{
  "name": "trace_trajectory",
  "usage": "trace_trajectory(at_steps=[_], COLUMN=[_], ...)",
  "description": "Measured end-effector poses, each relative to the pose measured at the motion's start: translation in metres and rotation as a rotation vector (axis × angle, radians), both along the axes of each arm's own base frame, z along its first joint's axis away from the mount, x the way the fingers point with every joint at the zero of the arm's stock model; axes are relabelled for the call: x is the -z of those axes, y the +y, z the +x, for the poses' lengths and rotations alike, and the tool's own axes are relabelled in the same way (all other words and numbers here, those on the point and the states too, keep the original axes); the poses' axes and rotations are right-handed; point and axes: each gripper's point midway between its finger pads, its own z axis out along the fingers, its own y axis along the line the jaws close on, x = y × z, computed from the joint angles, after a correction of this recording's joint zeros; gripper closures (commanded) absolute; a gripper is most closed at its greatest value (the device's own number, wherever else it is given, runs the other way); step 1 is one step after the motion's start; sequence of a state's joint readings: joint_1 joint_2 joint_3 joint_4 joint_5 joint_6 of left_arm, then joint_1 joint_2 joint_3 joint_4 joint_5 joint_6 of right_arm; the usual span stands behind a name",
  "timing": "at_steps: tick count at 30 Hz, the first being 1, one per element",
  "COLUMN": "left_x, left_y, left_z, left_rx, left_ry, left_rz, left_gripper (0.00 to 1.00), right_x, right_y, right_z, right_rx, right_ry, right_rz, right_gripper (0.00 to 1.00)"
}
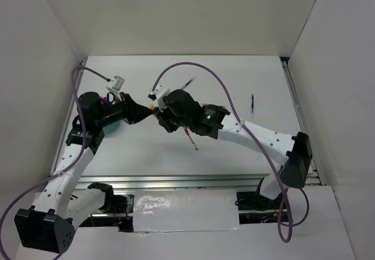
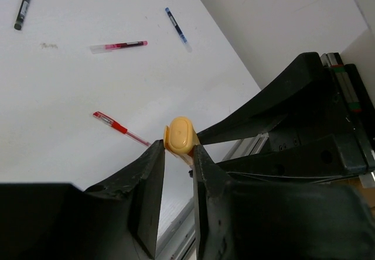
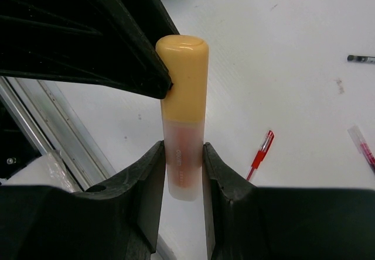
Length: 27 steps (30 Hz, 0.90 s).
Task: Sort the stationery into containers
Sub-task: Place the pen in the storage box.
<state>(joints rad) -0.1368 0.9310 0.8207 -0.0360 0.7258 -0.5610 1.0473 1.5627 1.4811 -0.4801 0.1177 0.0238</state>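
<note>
The right gripper (image 3: 180, 154) is nearly closed. Its two fingers pinch the clear end of the orange highlighter (image 3: 183, 96), in the middle of the frame. The left gripper (image 2: 178, 150) is narrow too, with a finger pressed on each side of the orange cap. The highlighter is held up off the white table (image 3: 293, 49). A red pen (image 3: 261, 154) lies at the lower right. The teal cup (image 1: 111, 129) peeks out at the left.

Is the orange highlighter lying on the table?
No, the orange highlighter is up off the table, pinched by the right hand while the left hand grips its cap.
</note>
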Motion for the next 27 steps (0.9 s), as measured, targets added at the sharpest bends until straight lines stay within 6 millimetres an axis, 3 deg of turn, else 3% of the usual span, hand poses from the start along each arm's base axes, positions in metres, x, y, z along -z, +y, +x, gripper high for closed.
trace_trajectory(at_steps=[5,9,11,13,20,24,27], left_x=[0.0013,0.0001,-0.0001,0.0,0.0011,0.0022,0.0001], left_y=[-0.0009,0.001,0.0016,0.0023,0.0032,0.0025,0.002], left_z=[-0.003,-0.0029,-0.003,-0.0024,-0.0006,0.0012,0.0027], left_rx=[0.005,-0.006,-0.009,-0.013,-0.021,-0.023,-0.024], left_ry=[0.0,0.006,0.007,0.006,0.014,0.029,0.026], left_rz=[-0.022,-0.035,-0.037,-0.036,-0.038,-0.047,-0.056], left_gripper=[1.0,1.0,0.66,0.44,0.41,0.43,0.52], right_x=[0.0021,0.0015,0.0013,0.0012,-0.0006,-0.0008,-0.0033], right_y=[-0.0006,0.0004,0.0008,0.0014,0.0048,0.0059,0.0073], right_z=[-0.0022,-0.0027,-0.0027,-0.0035,-0.0053,-0.0068,-0.0077], right_rx=[-0.005,-0.01,-0.011,-0.016,-0.032,-0.04,-0.048], right_ry=[0.006,0.007,0.007,0.01,0.013,0.018,0.019], right_rz=[-0.009,-0.005,-0.003,0.0,0.014,0.017,0.025], right_gripper=[1.0,1.0,1.0,1.0,1.0,1.0,1.0])
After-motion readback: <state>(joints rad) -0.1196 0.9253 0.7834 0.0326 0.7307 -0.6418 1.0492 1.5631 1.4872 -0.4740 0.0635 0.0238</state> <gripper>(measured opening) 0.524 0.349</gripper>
